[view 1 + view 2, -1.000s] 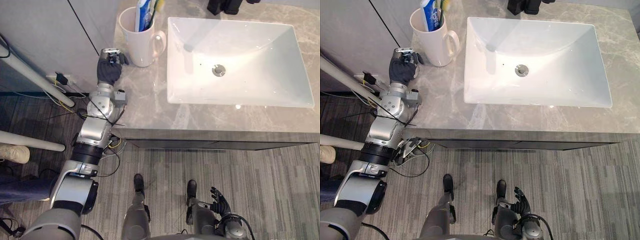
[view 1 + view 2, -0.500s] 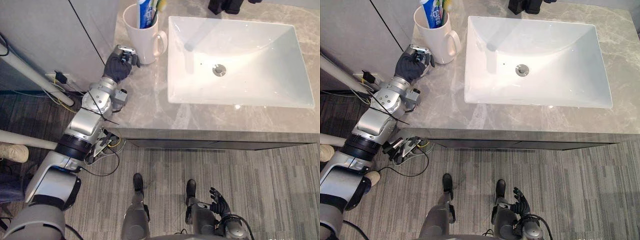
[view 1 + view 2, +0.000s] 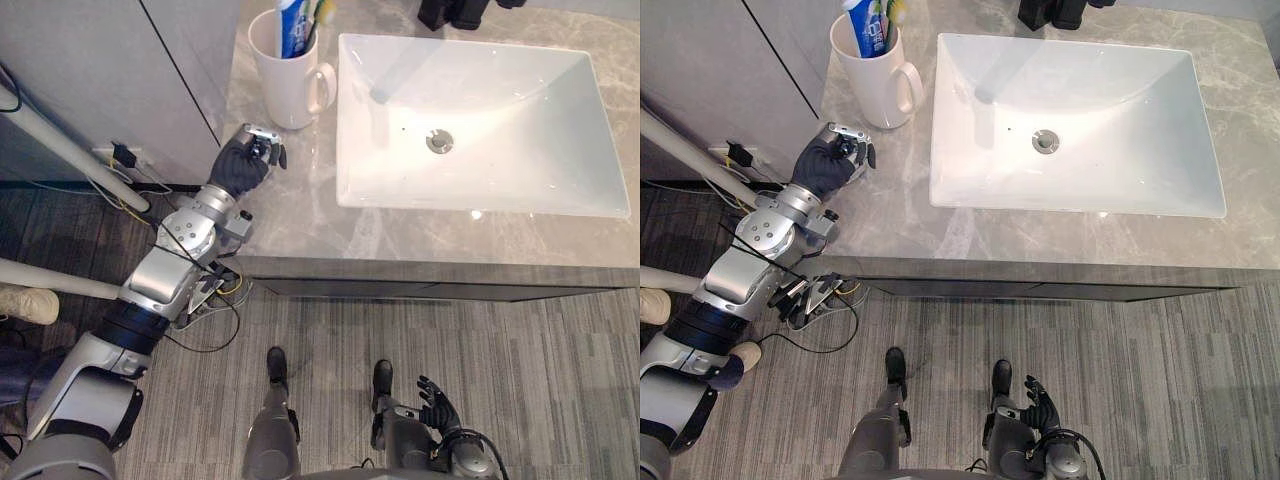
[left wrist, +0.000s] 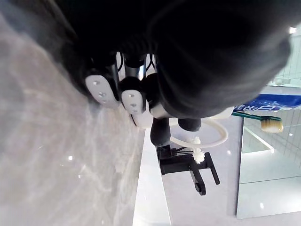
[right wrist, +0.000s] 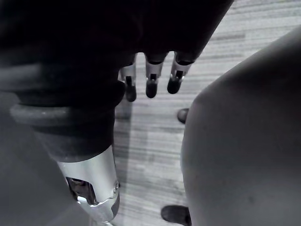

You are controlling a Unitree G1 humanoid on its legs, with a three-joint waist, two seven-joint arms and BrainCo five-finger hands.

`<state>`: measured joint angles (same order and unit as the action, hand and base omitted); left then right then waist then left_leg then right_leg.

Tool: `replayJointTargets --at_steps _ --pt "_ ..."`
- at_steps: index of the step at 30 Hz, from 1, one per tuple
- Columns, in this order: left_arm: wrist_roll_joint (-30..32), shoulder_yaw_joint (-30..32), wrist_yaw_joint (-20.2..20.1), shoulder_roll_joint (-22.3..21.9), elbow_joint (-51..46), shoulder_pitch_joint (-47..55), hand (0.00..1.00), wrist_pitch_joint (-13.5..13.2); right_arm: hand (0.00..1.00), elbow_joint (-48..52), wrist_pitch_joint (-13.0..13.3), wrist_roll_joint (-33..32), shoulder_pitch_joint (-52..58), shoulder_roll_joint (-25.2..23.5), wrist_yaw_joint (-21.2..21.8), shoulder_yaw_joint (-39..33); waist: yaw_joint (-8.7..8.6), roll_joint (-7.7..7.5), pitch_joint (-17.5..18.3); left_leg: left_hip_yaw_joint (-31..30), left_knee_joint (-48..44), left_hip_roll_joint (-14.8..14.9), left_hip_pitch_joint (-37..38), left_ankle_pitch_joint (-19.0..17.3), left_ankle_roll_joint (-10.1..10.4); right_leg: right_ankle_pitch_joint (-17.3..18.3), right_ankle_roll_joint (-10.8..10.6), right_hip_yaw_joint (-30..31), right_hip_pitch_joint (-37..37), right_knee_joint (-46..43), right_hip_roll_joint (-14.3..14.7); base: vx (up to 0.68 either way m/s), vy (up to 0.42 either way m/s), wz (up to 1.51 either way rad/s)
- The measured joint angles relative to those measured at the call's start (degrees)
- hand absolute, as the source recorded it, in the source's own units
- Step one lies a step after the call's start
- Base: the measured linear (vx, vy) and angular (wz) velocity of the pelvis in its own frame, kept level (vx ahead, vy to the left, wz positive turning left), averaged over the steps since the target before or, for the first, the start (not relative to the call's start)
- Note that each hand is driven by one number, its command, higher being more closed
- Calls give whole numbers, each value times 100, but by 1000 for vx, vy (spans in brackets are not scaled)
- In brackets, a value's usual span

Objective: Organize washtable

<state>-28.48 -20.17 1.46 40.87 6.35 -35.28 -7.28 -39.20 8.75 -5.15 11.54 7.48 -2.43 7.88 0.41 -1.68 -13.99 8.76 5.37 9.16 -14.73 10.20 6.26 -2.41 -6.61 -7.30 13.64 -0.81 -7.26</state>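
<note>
While the left hand [image 3: 245,162] sits over the left edge of the grey marble countertop [image 3: 300,215], its fingers are curled in toward the palm with nothing visible in them. Can't tell if it touches the marble. White ceramic mug [image 3: 283,85] stands upright at the hand's 1 o'clock, near, with a strip of bare counter between. It holds a blue-and-white toothpaste tube [image 3: 291,22] and a yellow-green toothbrush [image 3: 319,10], both sticking out the top. Mug handle points to 3 o'clock, just beside the rim of the white rectangular sink basin [image 3: 520,110]. Round metal drain [image 3: 439,141] mid-bowl. Black faucet [image 3: 455,12] at the basin's 12 o'clock, on the back edge. Right hand [image 3: 438,405] hangs low over the striped grey floor [image 3: 560,360] at 6 o'clock, well apart from the counter, fingers straight and spread.
</note>
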Motion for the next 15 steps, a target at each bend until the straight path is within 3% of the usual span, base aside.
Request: replayJointTargets --at_steps 10,15 --pt "622 109 355 -678 866 -667 100 22 0 -41 1 1 -67 -11 5 8 -120 -11 -3 -35 0 -2 -1 2 -1 -6 3 12 0 2 1 0 0 0" --pt "666 110 391 -818 1107 -909 100 43 0 -44 -5 2 -77 -28 -2 8 -138 -46 -23 -25 -1 -2 -1 2 -1 -10 5 26 7 1 1 0 0 0"
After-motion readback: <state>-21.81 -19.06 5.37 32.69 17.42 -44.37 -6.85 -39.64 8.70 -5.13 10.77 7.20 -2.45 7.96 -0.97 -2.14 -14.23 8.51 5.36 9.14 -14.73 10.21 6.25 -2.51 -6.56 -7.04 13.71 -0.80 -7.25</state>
